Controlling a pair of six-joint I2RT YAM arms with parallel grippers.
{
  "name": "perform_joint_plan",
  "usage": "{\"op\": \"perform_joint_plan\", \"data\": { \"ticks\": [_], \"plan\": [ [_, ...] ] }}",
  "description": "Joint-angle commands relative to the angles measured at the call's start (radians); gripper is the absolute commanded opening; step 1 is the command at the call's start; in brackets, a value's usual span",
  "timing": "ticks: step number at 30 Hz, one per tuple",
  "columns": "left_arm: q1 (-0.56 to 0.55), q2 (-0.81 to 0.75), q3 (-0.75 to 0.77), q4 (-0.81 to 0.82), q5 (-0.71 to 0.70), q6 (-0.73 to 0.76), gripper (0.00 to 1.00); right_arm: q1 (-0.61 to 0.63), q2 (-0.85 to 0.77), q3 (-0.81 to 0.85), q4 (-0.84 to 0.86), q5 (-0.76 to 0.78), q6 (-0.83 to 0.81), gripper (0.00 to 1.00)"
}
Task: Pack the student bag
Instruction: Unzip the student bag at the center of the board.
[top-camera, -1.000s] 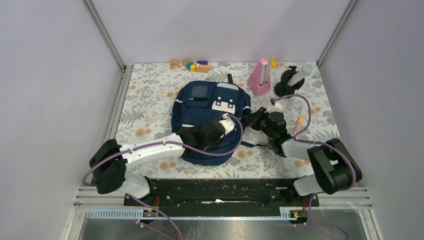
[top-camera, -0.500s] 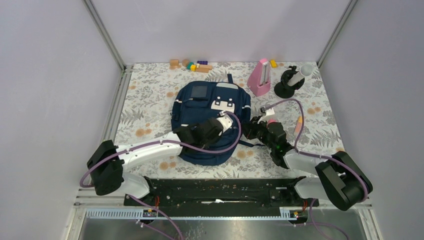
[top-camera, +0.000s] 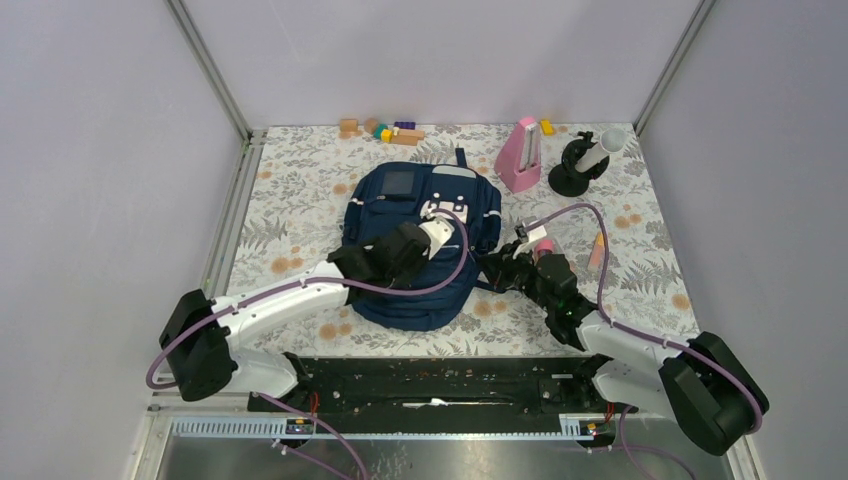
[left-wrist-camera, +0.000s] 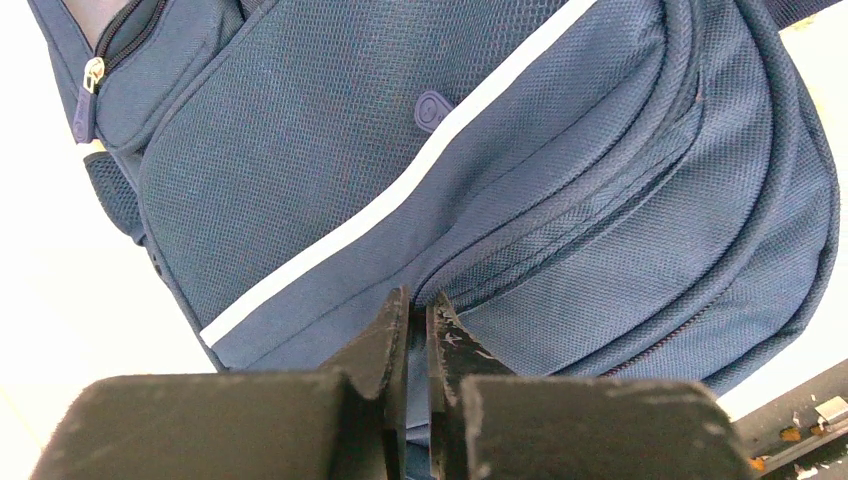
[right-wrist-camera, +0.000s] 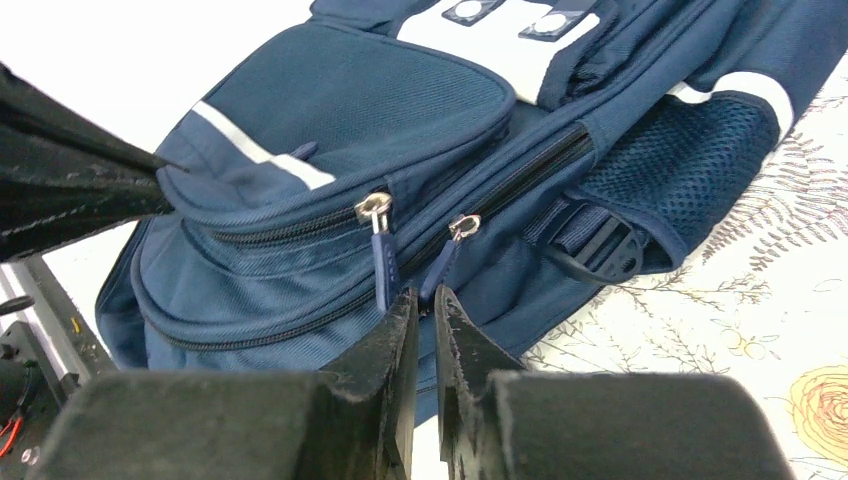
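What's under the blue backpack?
The flowery tablecloth shows all round the backpack, so it lies on that. Anything else beneath is hidden by the bag itself.

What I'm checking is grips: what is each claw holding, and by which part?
Right claw: a zipper pull of the navy striped fabric backpack. Left claw seemingly pinches its pocket fabric.

Cloth (top-camera: 290, 210): floral; we see it covering the table.
Blocks (top-camera: 383, 130): coloured, clustered at far edge.
Metronome (top-camera: 520, 155): pink, upright.
Stand (top-camera: 575, 170): black, just beside metronome, we note.
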Motion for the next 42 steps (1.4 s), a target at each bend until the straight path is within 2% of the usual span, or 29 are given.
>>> {"op": "perform_joint_plan", "data": {
  "ticks": [1, 10, 29, 35, 42],
  "plan": [
    [0.041, -0.047, 0.062, 0.049, 0.002, -0.025, 0.00, 0.053, -0.057, -0.007, -0.029, -0.038, -0.033, 0.00],
    [0.070, -0.041, 0.075, 0.039, 0.064, -0.062, 0.00, 0.120, -0.185, -0.021, -0.141, -0.013, -0.042, 0.00],
    [0.081, -0.013, 0.099, 0.023, 0.116, -0.071, 0.00, 0.323, -0.304, 0.044, -0.282, 0.088, -0.052, 0.00],
    [0.082, -0.001, 0.106, 0.019, 0.130, -0.074, 0.00, 0.396, -0.305, 0.073, -0.304, 0.134, -0.064, 0.00],
    [0.082, 0.007, 0.125, 0.015, 0.177, -0.093, 0.00, 0.469, -0.220, 0.117, -0.266, 0.156, -0.080, 0.00]
  ]
}}
